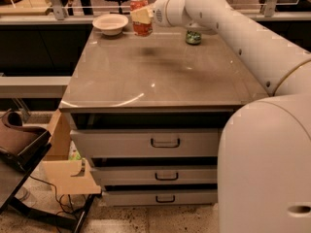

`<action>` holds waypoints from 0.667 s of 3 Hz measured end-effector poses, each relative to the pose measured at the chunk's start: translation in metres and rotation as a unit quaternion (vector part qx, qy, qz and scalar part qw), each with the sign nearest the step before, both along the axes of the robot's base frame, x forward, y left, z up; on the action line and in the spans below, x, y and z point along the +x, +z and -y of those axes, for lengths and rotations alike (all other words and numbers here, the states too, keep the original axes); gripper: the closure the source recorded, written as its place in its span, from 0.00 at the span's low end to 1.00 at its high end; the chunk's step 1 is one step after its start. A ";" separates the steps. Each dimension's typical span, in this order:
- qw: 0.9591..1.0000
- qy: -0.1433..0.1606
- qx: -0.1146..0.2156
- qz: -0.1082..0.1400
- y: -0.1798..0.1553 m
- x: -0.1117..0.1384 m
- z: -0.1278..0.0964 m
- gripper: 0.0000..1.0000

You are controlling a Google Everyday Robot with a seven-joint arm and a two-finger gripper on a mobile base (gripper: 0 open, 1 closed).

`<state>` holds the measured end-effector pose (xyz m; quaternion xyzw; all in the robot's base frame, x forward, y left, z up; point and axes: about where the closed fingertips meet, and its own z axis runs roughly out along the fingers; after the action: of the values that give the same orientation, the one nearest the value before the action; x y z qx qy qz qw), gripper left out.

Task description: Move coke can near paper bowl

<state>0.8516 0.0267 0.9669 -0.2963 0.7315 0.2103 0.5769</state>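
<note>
Two cans are in view: one red coke can (142, 29) and one green can (193, 37). There is one paper bowl (110, 23). One claw (141, 15), on one white arm (233, 28), clasps the coke can above the far left of the one surface (155, 76), just beside the bowl. Three drawers (155, 142) sit below the surface, each with one handle (165, 142).

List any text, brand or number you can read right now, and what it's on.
No text can be read in this view.
coke can, gripped in the claw above the table's far end, right of the paper bowl: any lettering is too blurred to read.
green can: label too small and blurred to read.
drawer fronts: no labels visible.
</note>
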 end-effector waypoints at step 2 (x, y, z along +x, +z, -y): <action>1.000 -0.020 0.004 0.003 -0.006 0.037 -0.008 1.00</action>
<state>0.8884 0.0349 0.9606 -0.2804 0.7349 0.2008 0.5839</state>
